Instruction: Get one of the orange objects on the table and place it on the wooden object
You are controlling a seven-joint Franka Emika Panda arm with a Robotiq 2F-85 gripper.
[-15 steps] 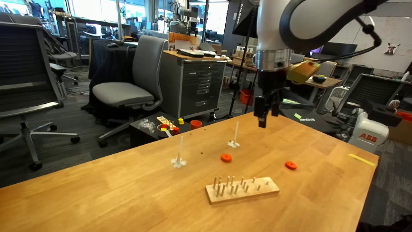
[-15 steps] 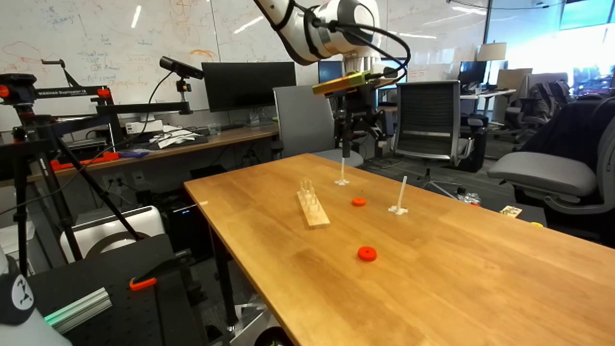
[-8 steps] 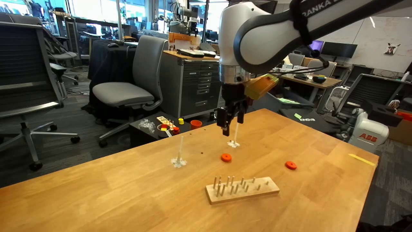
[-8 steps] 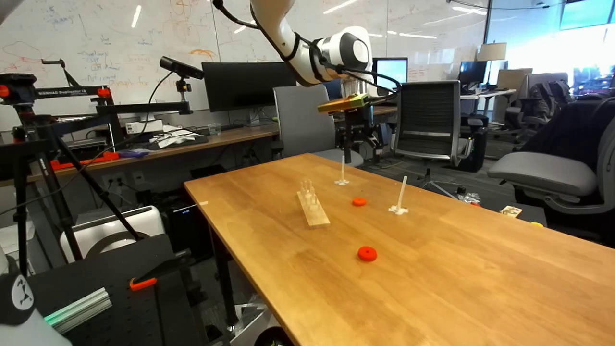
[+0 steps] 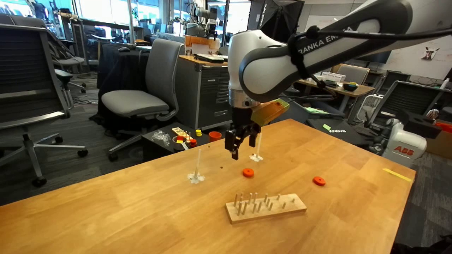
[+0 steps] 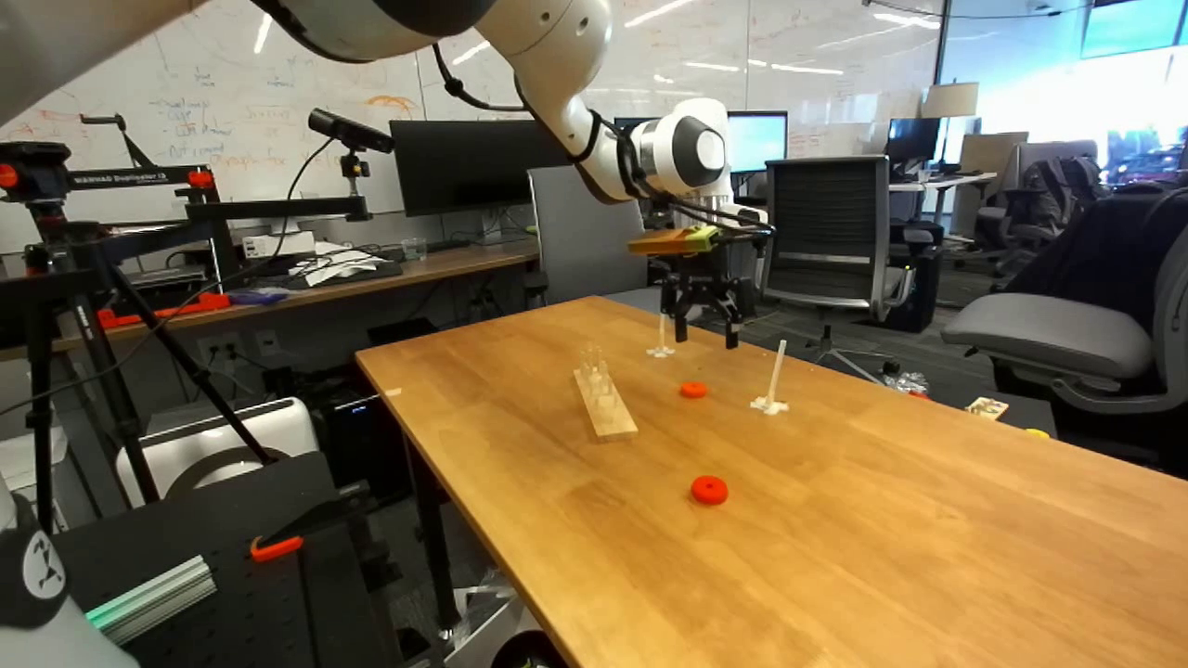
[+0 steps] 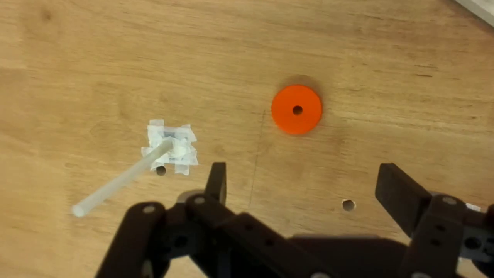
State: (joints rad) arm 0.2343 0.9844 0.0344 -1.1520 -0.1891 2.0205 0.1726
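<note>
In an exterior view, the black two-fingered claw [image 5: 243, 149] hangs spread. Lower, on the wooden tabletop [image 5: 141, 211], lies a flat, round orange disc [image 5: 248, 172] with a dark centre hole; rightward, a rectangular light-wood pegged board [image 5: 276, 211], then a redder disc [image 5: 319, 181].

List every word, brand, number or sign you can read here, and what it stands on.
"RANKA EM…KA", partly covered: robot arm.
"KINOVA": black box.
"ABB": white machine at the right of an exterior view.
"Duplicator": black bar; the word before it is blurred.
Round logo, no legible letters: curved white piece, lower left.
Too faint, small or blurred: whiteboard, lamp hood, desk box.
</note>
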